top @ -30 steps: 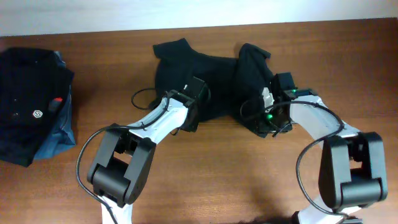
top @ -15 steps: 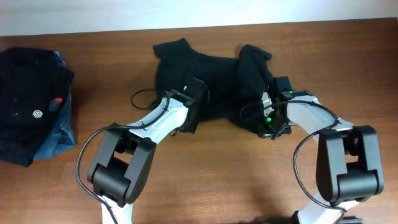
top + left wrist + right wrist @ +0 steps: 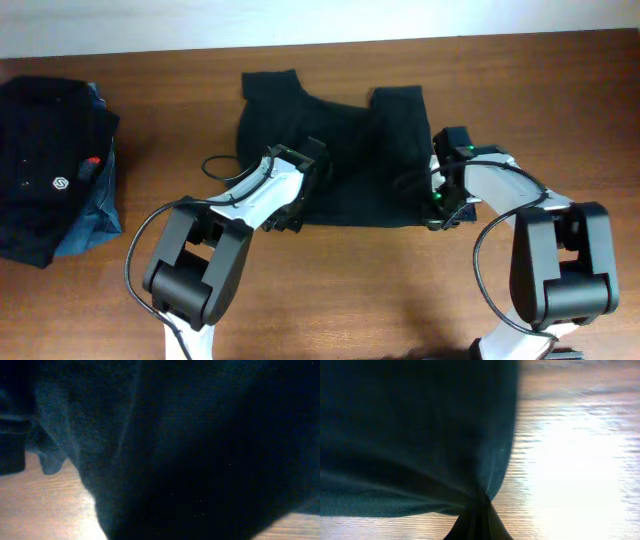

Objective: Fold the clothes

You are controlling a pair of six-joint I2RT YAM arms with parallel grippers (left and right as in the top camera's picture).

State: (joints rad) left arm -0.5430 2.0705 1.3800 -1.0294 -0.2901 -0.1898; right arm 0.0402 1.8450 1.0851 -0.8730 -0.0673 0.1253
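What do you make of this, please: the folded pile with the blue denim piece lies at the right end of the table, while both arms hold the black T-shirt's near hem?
Not quite. The overhead view shows the folded pile with the blue denim piece at the left end of the table, not the right. The rest holds: the black T-shirt is held at its near hem by both arms.
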